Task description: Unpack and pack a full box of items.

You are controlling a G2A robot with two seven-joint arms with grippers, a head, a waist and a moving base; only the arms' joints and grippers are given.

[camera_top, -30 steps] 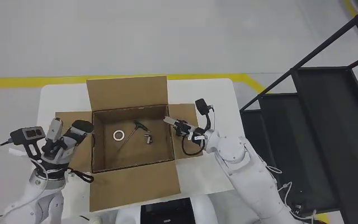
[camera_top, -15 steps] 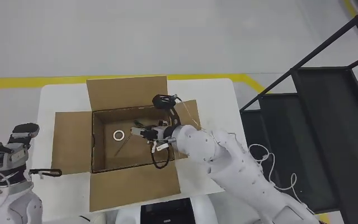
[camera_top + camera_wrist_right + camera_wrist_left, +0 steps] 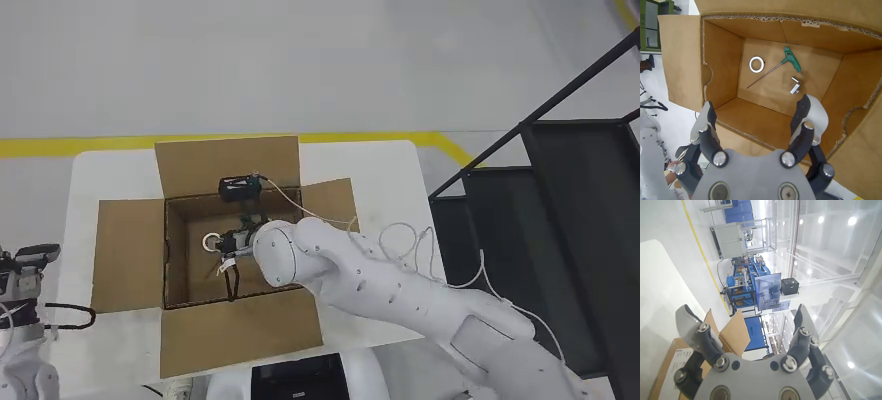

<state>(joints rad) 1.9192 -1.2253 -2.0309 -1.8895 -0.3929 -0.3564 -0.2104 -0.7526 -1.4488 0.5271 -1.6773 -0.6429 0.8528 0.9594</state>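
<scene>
Your right tool [image 3: 756,103] hangs released over the open box [image 3: 721,56] — the hex key [image 3: 772,70] lies on its floor below, shaft slanting toward the worktop's [image 3: 380,170] near-left corner.

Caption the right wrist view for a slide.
Open right gripper above a cardboard box holding a ring, T-handle hex key and metal fitting.

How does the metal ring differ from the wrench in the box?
Shape: the metal ring is a closed circle, the wrench a long thin shaft with a T-handle. Colour: the ring is all silver, the wrench has a green handle. Both lie flat in the box.
</scene>
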